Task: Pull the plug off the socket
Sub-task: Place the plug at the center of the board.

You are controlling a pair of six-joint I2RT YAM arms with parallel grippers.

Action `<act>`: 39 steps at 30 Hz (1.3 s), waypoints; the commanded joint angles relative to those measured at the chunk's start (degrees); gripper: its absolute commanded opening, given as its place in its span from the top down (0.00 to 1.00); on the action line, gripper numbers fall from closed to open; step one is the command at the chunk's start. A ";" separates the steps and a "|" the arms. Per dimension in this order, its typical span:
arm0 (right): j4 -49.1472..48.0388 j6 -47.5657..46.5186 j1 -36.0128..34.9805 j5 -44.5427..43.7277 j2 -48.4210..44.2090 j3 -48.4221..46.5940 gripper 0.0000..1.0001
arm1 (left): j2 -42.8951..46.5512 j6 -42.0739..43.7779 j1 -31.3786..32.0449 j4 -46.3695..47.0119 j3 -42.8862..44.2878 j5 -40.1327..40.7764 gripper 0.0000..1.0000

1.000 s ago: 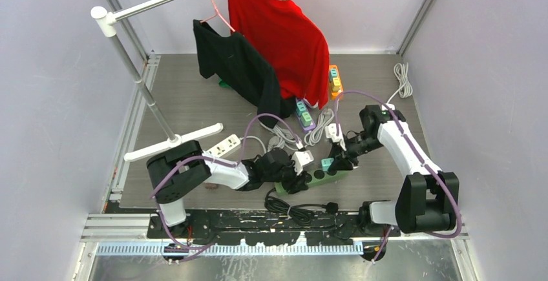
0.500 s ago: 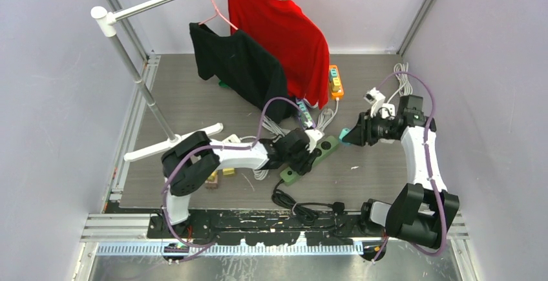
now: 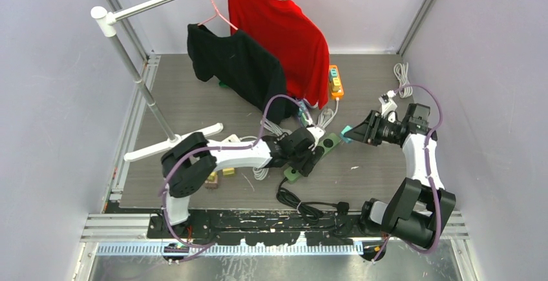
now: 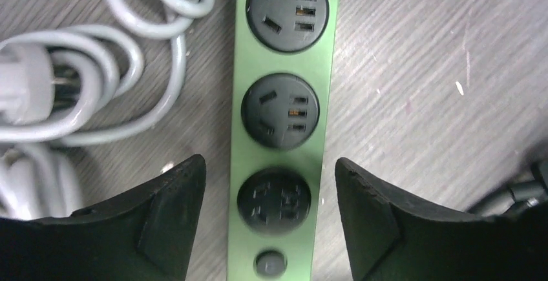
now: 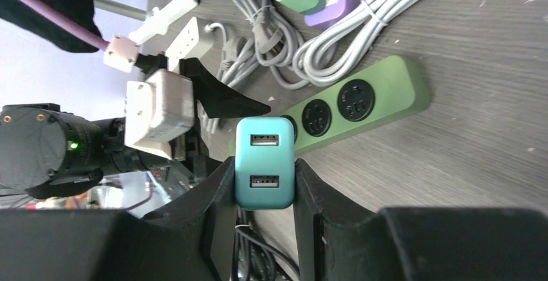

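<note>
Nearest to me, on the near side of the long green plastic power strip [image 3: 315, 154], I see a coiled black cable [image 3: 301, 206] lying on the grey wood-grain table [image 3: 187, 100]. The strip itself lies slantwise, its near end toward the arm bases and its far end pointing up and to the right.

My left claw [image 4: 270, 190] hangs directly over the strip's near end with its jaws spread wide. One black finger [image 4: 171, 203] sits on each side of the green body, and neither touches it. Through that wrist camera I count three round black sockets in a row along the strip, their slots all showing.

Just off the strip's far right end, my right claw [image 5: 263, 181] is clamped on the teal two-port USB plug [image 5: 263, 145], one finger pressed flat against each side. From above, the plug [image 3: 345, 132] sits apart from the strip, out of its sockets; I cannot tell how high it is held.

Left of the strip, bundled white cords [image 4: 97, 68] lie just beside it. Beyond the strip's far end there is a purple power strip [image 5: 333, 0], and further still an orange power strip [image 3: 335, 81]. Furthest from the strip, a black garment [image 3: 236, 68] and a red sweater [image 3: 284, 35] hang from a rail
</note>
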State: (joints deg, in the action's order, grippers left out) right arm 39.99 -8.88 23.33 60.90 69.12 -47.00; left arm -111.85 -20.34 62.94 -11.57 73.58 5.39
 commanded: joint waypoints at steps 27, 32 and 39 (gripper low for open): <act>-21.15 34.65 -2.28 13.48 9.68 9.82 0.98 | 52.14 -32.26 -5.49 26.37 -38.73 5.55 0.03; -18.66 33.61 -7.98 10.42 10.68 9.70 0.99 | 45.00 -40.46 -5.49 23.01 -33.47 3.53 0.08; -17.53 32.72 -15.88 8.91 11.81 9.78 0.99 | 30.71 -44.99 -5.41 14.76 -21.87 -4.63 0.23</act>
State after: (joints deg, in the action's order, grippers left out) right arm 21.69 24.36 10.35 69.91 80.97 -36.64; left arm -76.05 -61.01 57.47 6.22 45.78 6.59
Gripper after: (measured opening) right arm 0.384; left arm 0.834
